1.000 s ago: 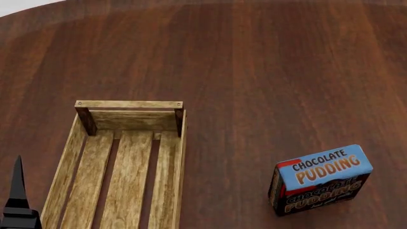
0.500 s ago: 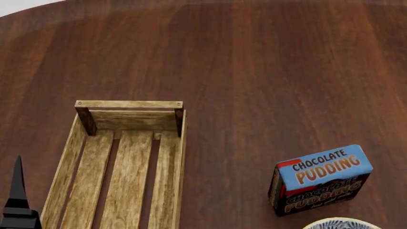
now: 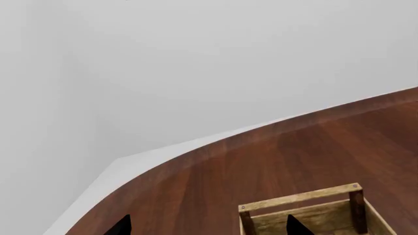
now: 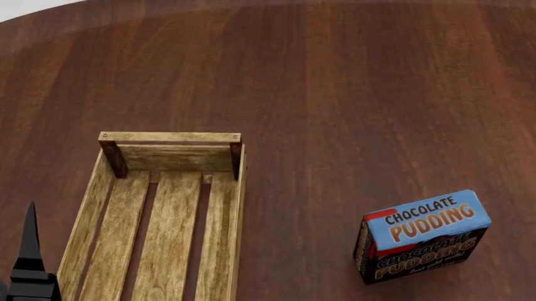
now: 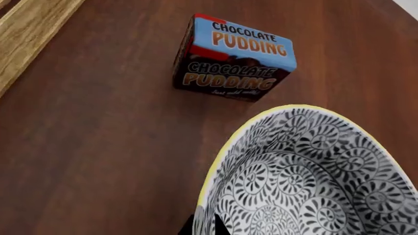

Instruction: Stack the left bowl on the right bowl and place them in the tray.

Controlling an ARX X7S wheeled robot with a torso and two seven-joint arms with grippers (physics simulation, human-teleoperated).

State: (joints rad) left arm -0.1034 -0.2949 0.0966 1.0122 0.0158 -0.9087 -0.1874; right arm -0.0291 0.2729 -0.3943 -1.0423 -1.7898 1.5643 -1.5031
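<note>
The tray (image 4: 159, 213), a long light-wood crate with a slatted bottom, lies at the lower left of the head view and holds nothing. Its end also shows in the left wrist view (image 3: 307, 208), and an edge shows in the right wrist view (image 5: 29, 29). My left gripper (image 3: 209, 227) is open and empty; one finger (image 4: 30, 251) shows in the head view, left of the tray. My right gripper (image 5: 203, 226) is shut on the yellow rim of a black-and-white patterned bowl (image 5: 313, 176). I see only this bowl. It is out of the head view.
A blue-and-black chocolate pudding box (image 4: 423, 235) stands right of the tray on the dark wood table (image 4: 335, 94). In the right wrist view the pudding box (image 5: 235, 56) is just beyond the held bowl. The table's curved far edge (image 3: 196, 147) shows in the left wrist view.
Half a second ago the bowl's rim showed at the bottom right edge of the head view; now it is out of that view. The left finger sits slightly further right.
</note>
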